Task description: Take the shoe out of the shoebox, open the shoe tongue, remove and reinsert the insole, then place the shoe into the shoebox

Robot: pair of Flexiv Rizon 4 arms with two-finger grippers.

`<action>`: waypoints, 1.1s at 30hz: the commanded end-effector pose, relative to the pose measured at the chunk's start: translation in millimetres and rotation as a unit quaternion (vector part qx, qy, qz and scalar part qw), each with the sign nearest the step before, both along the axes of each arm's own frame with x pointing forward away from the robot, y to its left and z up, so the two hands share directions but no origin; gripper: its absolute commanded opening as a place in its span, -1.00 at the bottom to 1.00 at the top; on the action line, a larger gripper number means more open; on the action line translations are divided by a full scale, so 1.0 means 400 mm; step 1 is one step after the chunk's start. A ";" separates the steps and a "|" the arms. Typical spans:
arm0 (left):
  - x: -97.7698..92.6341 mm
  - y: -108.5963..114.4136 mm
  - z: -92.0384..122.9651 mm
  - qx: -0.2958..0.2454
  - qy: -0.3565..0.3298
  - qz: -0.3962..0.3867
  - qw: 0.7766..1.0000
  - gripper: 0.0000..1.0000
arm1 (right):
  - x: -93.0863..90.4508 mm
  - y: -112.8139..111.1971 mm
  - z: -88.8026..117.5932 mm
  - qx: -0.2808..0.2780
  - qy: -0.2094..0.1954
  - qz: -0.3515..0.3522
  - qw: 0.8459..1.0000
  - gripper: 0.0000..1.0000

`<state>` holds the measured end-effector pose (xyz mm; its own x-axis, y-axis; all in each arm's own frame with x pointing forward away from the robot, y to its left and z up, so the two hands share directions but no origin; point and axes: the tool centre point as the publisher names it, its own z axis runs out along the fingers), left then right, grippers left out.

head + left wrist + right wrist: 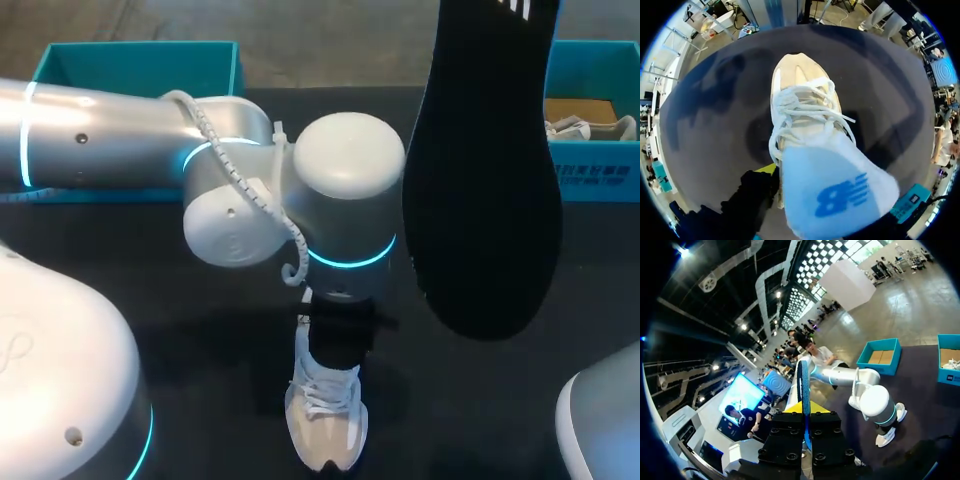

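Note:
A cream laced shoe [326, 420] stands on the black table, toe toward the front edge. My left gripper [338, 340] hangs straight over its heel opening. In the left wrist view the tongue [835, 200] is folded back, showing its pale blue outer face. One yellow fingertip [768, 168] stands off beside the tongue's edge, so the gripper is open; the other finger is hidden behind the tongue. The black insole [490, 180] is held high above the table. My right gripper [805, 409] is shut on the insole [804, 377], seen edge-on.
A teal shoebox [135, 65] stands at the back left. Another teal shoebox [600, 150] at the back right holds a second pale shoe [590, 126]. My left arm [240, 190] spans the table's middle. My right arm's base [605, 425] is at the front right.

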<state>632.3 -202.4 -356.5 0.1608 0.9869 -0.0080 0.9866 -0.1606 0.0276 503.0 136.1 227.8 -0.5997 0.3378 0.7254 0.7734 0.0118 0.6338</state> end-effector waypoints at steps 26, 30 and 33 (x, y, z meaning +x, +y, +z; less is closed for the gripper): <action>0.162 0.000 0.332 -0.257 0.085 0.145 0.952 1.00 | 0.003 0.003 0.004 -0.002 0.001 0.000 1.000 -1.00; 0.180 0.018 0.364 -0.288 0.099 0.156 0.940 1.00 | 0.003 0.003 0.004 -0.002 0.001 0.000 1.000 -1.00; 0.201 0.041 0.393 -0.343 0.112 0.167 0.918 1.00 | 0.003 0.003 0.004 -0.002 0.001 0.000 1.000 -1.00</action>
